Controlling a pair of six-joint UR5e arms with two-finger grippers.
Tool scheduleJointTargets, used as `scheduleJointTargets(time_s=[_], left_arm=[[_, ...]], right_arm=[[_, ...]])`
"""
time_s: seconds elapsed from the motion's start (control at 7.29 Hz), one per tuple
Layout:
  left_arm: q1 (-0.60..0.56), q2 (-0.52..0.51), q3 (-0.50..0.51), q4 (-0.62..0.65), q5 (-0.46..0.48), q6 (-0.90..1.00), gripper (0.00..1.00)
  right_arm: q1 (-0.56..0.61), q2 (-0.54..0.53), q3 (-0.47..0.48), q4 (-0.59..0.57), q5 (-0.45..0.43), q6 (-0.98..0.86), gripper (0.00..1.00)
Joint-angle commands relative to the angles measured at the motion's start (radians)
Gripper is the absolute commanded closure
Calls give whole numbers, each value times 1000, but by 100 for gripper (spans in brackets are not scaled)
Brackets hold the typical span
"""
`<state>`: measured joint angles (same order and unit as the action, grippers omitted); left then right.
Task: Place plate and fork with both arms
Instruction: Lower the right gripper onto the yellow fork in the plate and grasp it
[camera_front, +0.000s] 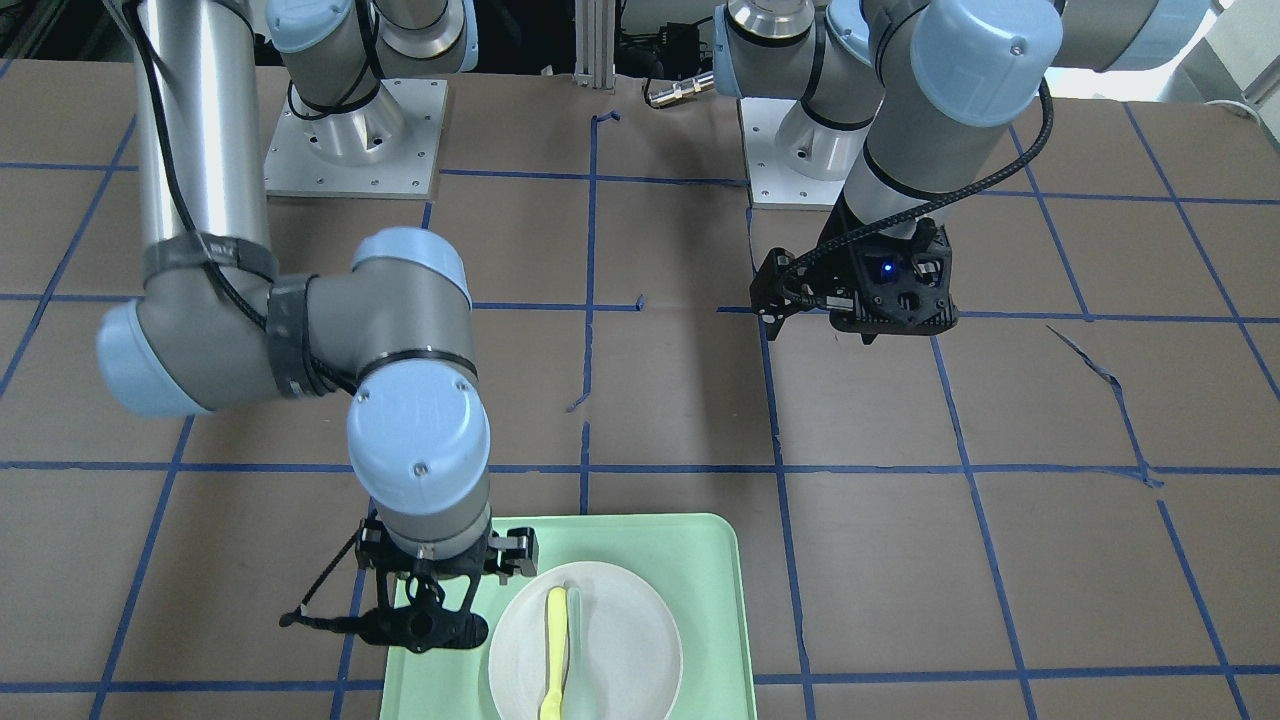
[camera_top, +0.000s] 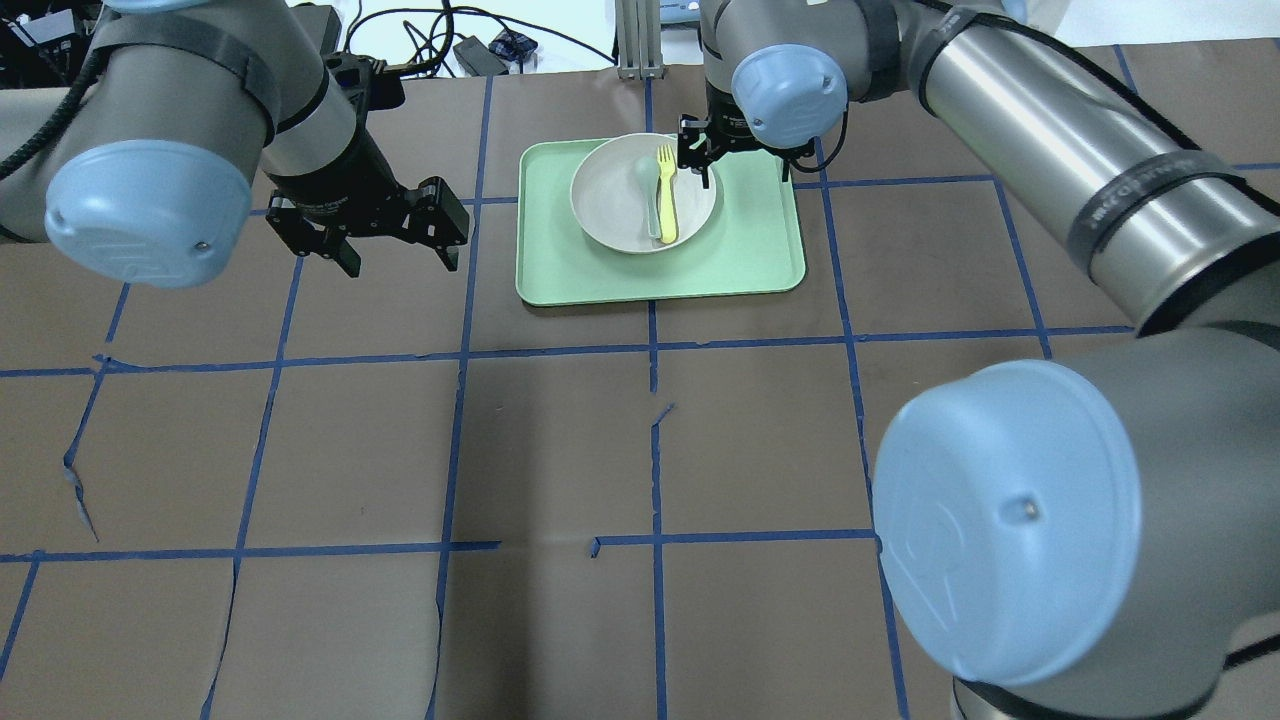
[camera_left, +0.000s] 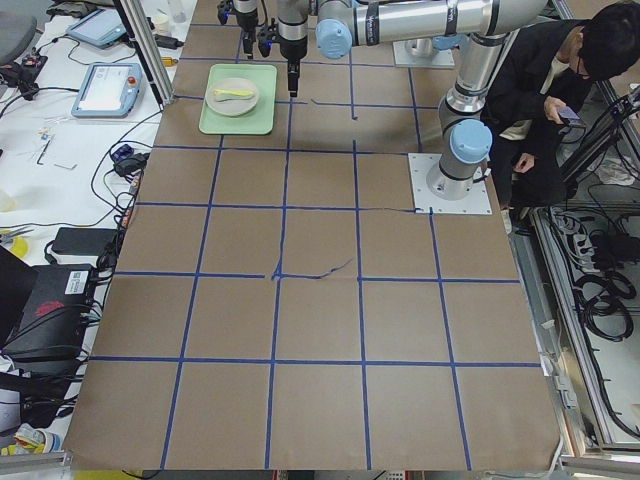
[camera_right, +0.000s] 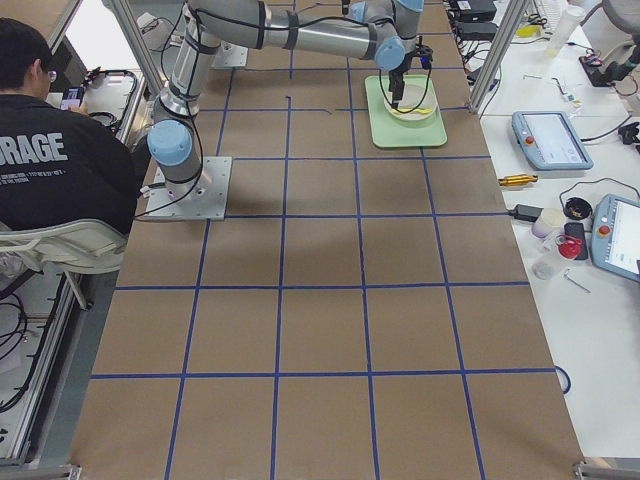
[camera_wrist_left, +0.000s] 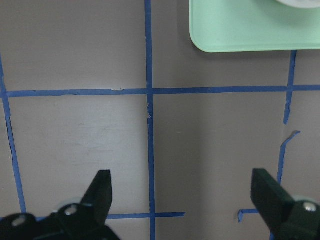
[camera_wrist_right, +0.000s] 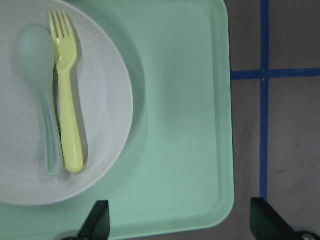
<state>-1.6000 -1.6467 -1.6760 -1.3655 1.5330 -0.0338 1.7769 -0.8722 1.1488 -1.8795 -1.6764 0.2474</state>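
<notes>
1. The right gripper (camera_wrist_right: 181, 222) holds its two black, wedge-shaped fingers wide apart with nothing between them; it hangs over the tray's border, just beside the plate.
2. The plate (camera_wrist_right: 102, 115) is round, white and shallow, with a matt, faintly speckled surface and a soft raised rim; it lies flat on the tray, nearer one end than the other.
3. The fork (camera_wrist_right: 67, 100) is slim, pale yellow, glossy plastic with short tines and a rounded handle end; it lies lengthwise across the plate's middle.
4. Close alongside it lies a spoon (camera_wrist_right: 40, 75), pale grey-green with an oval bowl; its bowl and the fork's tines point the same way.
5. The tray (camera_wrist_right: 185, 125) is rectangular, mint green and smooth, with rounded corners and a low lip; it sits flat on the table.
6. The left gripper (camera_wrist_left: 182, 192) is also spread open and empty; it hovers over bare table, well apart from the tray.
7. The table (camera_wrist_left: 75, 135) has a matt brown covering crossed by a grid of blue tape, torn in places.
</notes>
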Motion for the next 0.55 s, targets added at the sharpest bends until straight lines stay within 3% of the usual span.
scheduleJointTargets(time_s=[0.0, 0.14, 0.41], left_arm=[[0, -2, -1, -1, -1, 0, 0], [0, -1, -1, -1, -1, 0, 0], [0, -4, -8, 5, -1, 0, 0]], right_arm=[[13, 55, -54, -18, 20, -28, 28], [19, 77, -54, -30, 76, -75, 42], [25, 117, -55, -75, 83, -77, 41]])
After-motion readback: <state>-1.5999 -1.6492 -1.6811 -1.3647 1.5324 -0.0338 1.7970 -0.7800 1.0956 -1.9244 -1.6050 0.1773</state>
